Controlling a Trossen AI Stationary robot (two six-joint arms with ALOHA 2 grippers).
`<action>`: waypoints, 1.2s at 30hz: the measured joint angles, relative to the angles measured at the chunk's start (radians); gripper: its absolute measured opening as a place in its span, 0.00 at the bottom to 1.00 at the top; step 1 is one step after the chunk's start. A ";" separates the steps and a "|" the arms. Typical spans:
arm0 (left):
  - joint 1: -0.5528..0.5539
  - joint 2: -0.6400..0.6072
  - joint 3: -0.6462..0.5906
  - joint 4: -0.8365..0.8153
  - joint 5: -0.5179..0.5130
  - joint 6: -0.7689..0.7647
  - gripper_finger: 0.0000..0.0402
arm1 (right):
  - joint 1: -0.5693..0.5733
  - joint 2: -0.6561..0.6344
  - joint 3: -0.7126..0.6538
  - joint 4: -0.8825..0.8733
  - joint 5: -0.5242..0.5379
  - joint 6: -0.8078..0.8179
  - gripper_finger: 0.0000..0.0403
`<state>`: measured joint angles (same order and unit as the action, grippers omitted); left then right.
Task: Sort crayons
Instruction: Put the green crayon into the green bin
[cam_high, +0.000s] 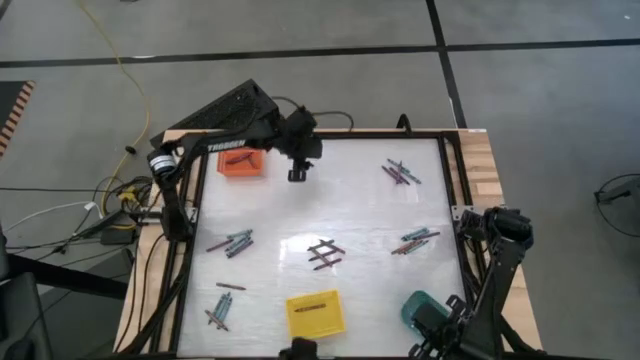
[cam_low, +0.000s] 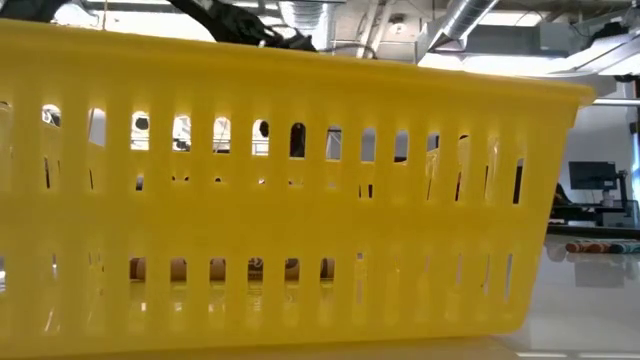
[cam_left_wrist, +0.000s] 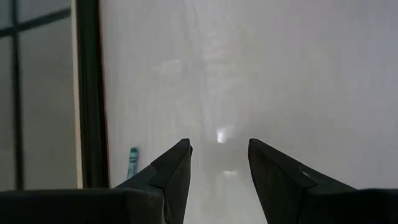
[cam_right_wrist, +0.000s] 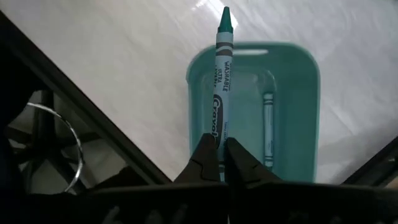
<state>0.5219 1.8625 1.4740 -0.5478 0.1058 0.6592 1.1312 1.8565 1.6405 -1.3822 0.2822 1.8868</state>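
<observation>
Right pincer (cam_right_wrist: 221, 152) gripping teal crayon (cam_right_wrist: 222, 74) labelled "WASHABLE", over teal tray (cam_right_wrist: 292, 93)

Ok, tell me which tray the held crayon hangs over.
The teal tray, at the right tool: its teal crayon points out above it. The orange tray and yellow tray sit elsewhere.

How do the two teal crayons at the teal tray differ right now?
The held teal crayon is pinched at its base by the shut right gripper, above the teal tray; the loose teal crayon lies flat inside it. The held one's label shows; the loose one's is unreadable. They point opposite ways.
</observation>
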 joint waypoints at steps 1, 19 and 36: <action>0.020 0.020 0.022 -0.025 0.022 0.020 0.37 | 0.004 0.007 0.000 0.000 -0.005 0.008 0.00; 0.193 0.334 0.390 -0.320 0.051 0.212 0.31 | 0.081 0.016 -0.115 0.155 -0.028 0.164 0.01; 0.274 0.384 0.405 -0.303 0.054 0.245 0.31 | 0.051 0.016 -0.191 0.173 -0.125 0.208 0.32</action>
<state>0.7959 2.2463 1.8793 -0.8508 0.1593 0.9043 1.1824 1.8721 1.4498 -1.2091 0.1574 2.0949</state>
